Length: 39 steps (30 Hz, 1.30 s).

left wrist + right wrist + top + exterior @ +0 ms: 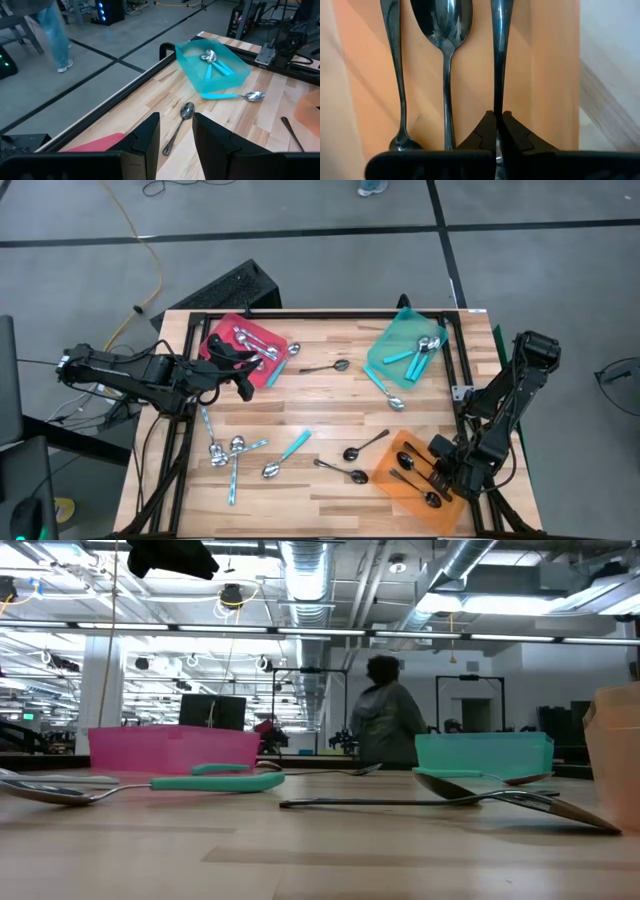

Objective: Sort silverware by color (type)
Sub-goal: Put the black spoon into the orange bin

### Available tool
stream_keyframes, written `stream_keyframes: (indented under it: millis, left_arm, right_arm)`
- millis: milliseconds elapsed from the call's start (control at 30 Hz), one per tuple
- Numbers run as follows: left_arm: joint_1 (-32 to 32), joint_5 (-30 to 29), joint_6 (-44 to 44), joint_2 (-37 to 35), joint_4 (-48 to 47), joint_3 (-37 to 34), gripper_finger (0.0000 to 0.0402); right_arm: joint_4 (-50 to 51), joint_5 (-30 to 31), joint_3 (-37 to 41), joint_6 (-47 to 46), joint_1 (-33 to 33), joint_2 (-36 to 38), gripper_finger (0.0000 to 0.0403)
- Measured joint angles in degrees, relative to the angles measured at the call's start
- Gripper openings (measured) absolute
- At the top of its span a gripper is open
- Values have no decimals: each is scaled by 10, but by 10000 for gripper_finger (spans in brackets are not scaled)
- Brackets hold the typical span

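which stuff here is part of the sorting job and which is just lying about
Part of the job:
- silver spoons
- teal-handled spoons
- black spoons
- red tray, teal tray, orange tray
- right gripper, fingers shut on a black spoon's handle
- left gripper

Lying about:
- yellow cable on the floor
- person in the room behind

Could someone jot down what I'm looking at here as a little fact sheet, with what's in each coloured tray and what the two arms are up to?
red tray: silver spoons
teal tray: teal-handled spoons
orange tray: black spoons
loose on table: spoons of all three kinds
left end effector: open, empty, at the red tray
right end effector: over the orange tray, shut on a black spoon's handle
background: a person beyond the table
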<state>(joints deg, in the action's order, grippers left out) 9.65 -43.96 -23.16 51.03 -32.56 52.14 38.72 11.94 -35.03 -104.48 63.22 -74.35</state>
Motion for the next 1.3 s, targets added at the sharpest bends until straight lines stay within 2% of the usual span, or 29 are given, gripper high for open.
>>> stream_keyframes:
  millis: [167,300,367,700,900,1300]
  left_arm:
    - [0,0,0,0,0,0,100]
    - [0,0,0,0,0,0,100]
    - [0,0,0,0,0,0,100]
    - [0,-3,0,0,1,0,100]
    - [0,-4,-1,0,1,0,100]
    - [0,-4,-1,0,1,0,100]
  right_arm:
    - [1,-4,0,4,0,-3,30]
    - [-14,-57,-3,32,-13,-33,36]
    - [-21,-65,-7,41,-20,-45,38]
    - [-2,-68,-25,74,-33,-63,40]
    - [-4,-49,-25,77,-43,-64,40]
    - [-7,-50,-24,138,-76,-64,40]
